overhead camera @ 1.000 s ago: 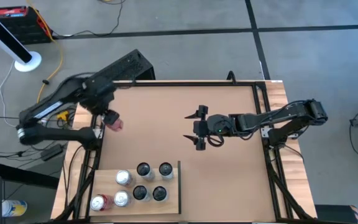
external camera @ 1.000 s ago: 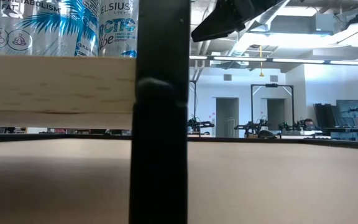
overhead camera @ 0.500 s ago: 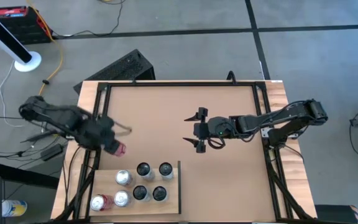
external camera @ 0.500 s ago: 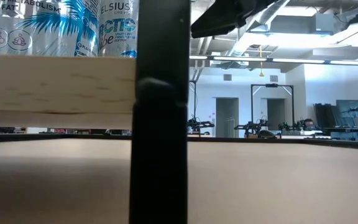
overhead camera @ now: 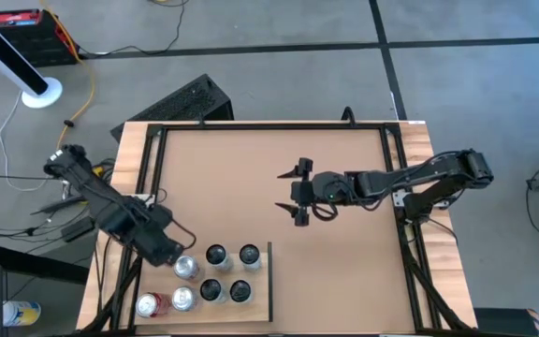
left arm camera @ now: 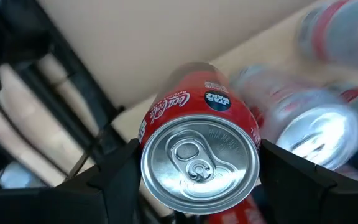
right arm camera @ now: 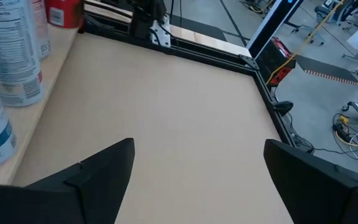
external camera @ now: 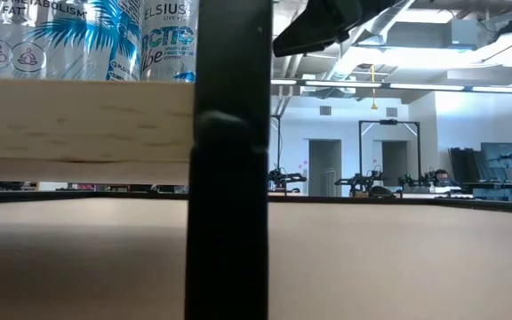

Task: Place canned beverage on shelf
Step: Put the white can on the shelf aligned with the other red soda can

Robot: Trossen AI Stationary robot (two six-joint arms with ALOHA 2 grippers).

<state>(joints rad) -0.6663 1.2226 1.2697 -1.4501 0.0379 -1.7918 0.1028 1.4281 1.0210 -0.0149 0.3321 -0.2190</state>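
Left gripper [overhead camera: 165,253] hangs over the top-left corner of the shelf [overhead camera: 260,304] in the high view, but the arm covers the can, so its exact spot over the board is a guess. Seven cans stand on the pale board already, the nearest a silver can [overhead camera: 186,268] just beside the gripper. To do this step well, the can should come down straight onto bare wood and not bump that neighbour. Right gripper [overhead camera: 293,194] waits over the middle of the table with its fingers spread wide.

Low view shows the shelf's edge [external camera: 78,116], a black post [external camera: 229,178] and the bottoms of tall cans [external camera: 60,40]; the left gripper is out of sight.

Left wrist view shows the red cola can [left arm camera: 199,149] pinched between the two dark fingers [left arm camera: 114,180], top toward the camera. Cans behind it are blurry.

Right wrist view shows spread fingers [right arm camera: 101,171] over bare table, holding nothing.
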